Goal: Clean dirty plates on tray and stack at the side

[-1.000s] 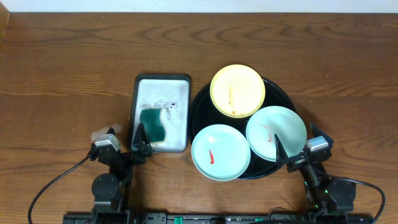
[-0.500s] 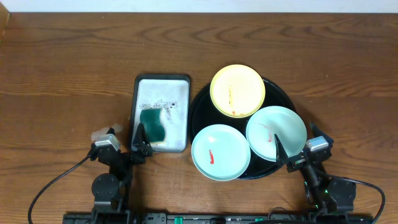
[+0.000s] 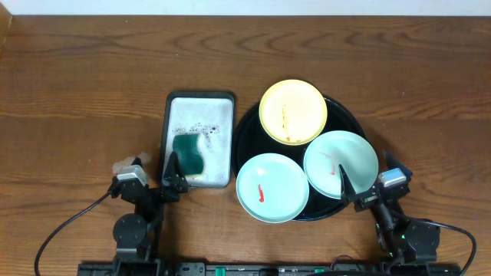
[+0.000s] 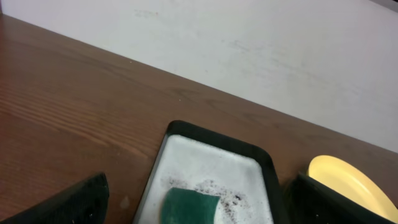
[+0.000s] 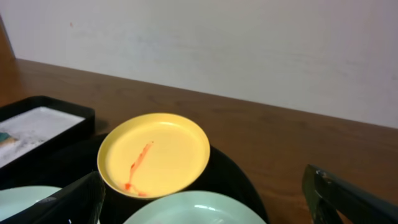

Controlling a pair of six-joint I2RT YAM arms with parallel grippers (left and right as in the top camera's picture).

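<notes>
A large round black tray point(image 3: 349, 123) holds three plates with red smears: a yellow plate point(image 3: 293, 111) at the back, a mint plate point(image 3: 341, 163) at the right and a mint plate point(image 3: 272, 188) at the front left, overhanging the rim. My right gripper point(image 3: 360, 188) is open and empty at the tray's near right edge. The right wrist view shows the yellow plate point(image 5: 154, 153) and a mint plate point(image 5: 193, 211) between the fingers. My left gripper point(image 3: 153, 180) is open and empty, at the near end of the sponge tray.
A small grey rectangular tray point(image 3: 201, 111) with foam and dark specks lies left of the black tray and holds a green sponge point(image 3: 189, 154). The left wrist view shows the sponge point(image 4: 189, 208) and the grey tray point(image 4: 211, 162). Bare wooden table surrounds them; a white wall stands behind.
</notes>
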